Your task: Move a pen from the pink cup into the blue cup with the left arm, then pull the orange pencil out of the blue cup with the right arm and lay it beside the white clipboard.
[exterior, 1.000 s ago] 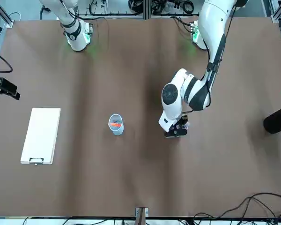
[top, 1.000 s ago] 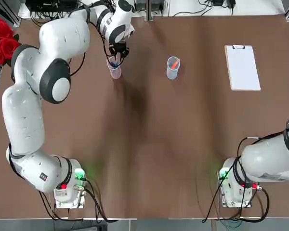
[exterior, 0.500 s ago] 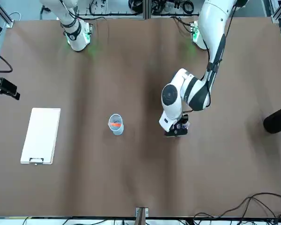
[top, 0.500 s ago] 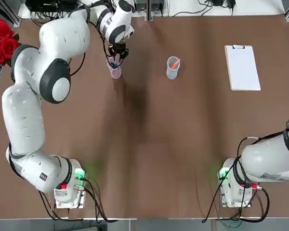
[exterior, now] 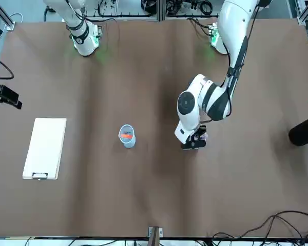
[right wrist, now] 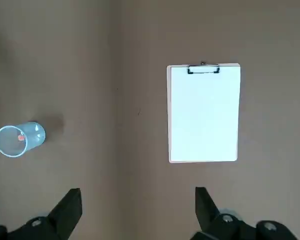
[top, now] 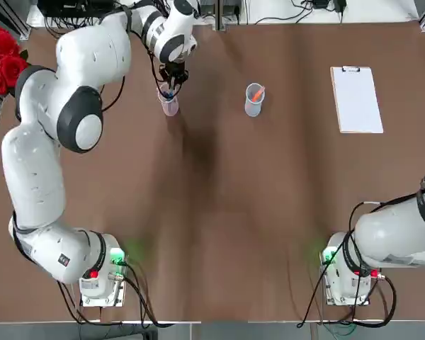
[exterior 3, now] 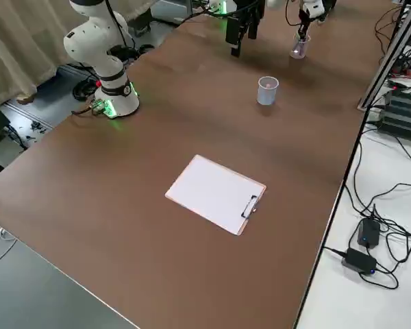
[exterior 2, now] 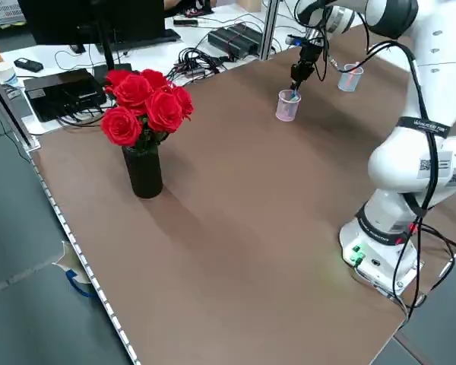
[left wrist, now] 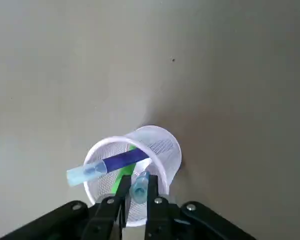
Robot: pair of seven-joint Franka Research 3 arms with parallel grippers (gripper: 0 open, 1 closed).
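We see a pen [left wrist: 139, 185] with a pale blue cap pinched between the jaws of the left gripper [left wrist: 133, 202], right over the pink cup [left wrist: 140, 167] (a blue pen [left wrist: 107, 164] and a green one [left wrist: 121, 181] lean just beyond). Well off to the side stands the blue cup [top: 253, 99] with its orange pencil [top: 258, 93], then the clipboard [top: 355, 98]. Our right gripper [right wrist: 135, 212] hangs wide open, holding nothing.

My arms wear glossy white shells with dark grey joint rings. Black cables trail from my bases [top: 99, 280], which glow green beside a red button. My fingers [left wrist: 110, 212] are black.
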